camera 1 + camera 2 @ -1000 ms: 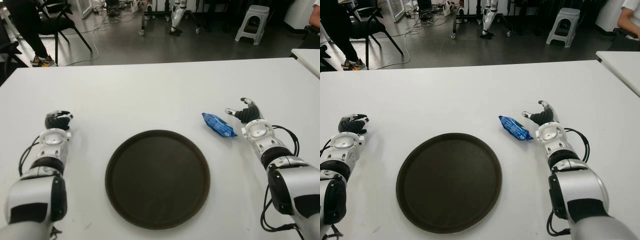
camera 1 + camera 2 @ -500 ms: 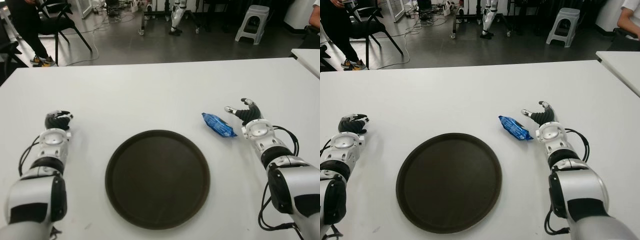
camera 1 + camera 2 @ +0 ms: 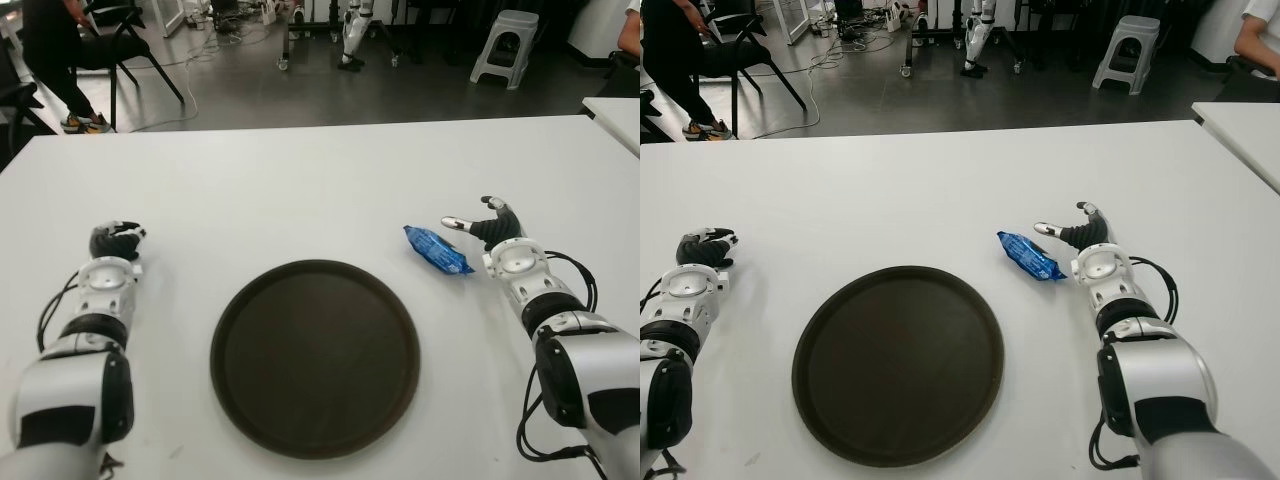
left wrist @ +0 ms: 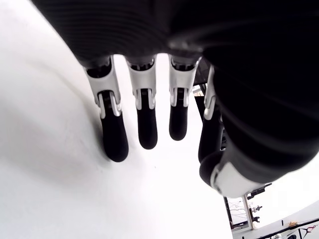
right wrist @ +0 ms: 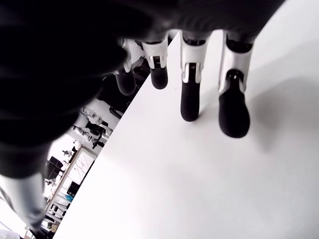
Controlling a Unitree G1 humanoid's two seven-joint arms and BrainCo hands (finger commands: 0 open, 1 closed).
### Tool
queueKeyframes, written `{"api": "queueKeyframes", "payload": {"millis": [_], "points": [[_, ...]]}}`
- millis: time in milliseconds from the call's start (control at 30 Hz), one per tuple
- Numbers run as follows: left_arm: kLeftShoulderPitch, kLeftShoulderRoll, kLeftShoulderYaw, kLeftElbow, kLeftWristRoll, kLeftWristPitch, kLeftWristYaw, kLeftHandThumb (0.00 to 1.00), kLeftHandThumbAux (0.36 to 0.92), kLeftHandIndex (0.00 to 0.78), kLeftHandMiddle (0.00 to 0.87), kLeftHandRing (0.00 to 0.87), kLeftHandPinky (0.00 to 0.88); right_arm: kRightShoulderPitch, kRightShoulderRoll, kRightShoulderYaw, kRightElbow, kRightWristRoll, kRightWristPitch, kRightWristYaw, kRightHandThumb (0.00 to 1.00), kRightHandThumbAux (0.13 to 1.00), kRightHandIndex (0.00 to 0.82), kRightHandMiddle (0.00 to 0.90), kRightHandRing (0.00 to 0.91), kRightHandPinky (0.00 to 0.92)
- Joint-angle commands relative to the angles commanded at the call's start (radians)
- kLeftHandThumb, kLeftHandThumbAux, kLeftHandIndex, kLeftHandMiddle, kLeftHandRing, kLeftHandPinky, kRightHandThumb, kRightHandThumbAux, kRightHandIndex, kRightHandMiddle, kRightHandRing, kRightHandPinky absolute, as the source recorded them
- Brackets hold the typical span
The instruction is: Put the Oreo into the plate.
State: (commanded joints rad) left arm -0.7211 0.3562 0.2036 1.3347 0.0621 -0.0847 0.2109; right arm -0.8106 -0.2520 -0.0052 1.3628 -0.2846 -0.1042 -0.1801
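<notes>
Eye views: Oreo point(image 3: 437, 250) on table point(image 3: 300, 190), at 2 o'clock of plate point(image 3: 314, 355), just beside right hand point(image 3: 492, 230). Left hand point(image 3: 115, 240) at 10 o'clock.

Wrist views: both hands loosely extended, empty.

Risk: slick wrapper skidding from a sideways nudge; shallow pinch dropping short.

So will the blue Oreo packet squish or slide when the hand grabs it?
The Oreo packet looks like thin, shiny wrapper, so it probably crinkles and feels slippery. It lies flat on the smooth white table, so the open right hand beside it might skid it.

White-shelled arms, black-fingered hands, black cables
</notes>
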Motion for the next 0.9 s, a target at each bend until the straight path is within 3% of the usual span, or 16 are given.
{"api": "queueKeyframes", "payload": {"millis": [433, 767, 900], "points": [[-0.002, -0.007, 0.0, 0.0, -0.002, 0.003, 0.003, 0.677, 0.724, 0.4, 0.194, 0.2, 0.204, -0.004, -0.005, 0.015, 0.002, -0.021, 0.008, -0.002, 0.0, 0.695, 0.0, 0.007, 0.724, 0.733], [-0.003, -0.01, 0.006, -0.001, -0.006, 0.0, 0.003, 0.679, 0.724, 0.4, 0.198, 0.201, 0.202, -0.001, -0.012, 0.034, 0.0, -0.04, -0.013, -0.009, 0.0, 0.7, 0.0, 0.063, 0.714, 0.718], [0.0, -0.009, 0.01, 0.0, -0.007, -0.002, 0.001, 0.678, 0.724, 0.399, 0.201, 0.205, 0.209, -0.002, -0.019, 0.061, -0.005, -0.059, -0.029, -0.01, 0.0, 0.736, 0.0, 0.061, 0.601, 0.567]]}}
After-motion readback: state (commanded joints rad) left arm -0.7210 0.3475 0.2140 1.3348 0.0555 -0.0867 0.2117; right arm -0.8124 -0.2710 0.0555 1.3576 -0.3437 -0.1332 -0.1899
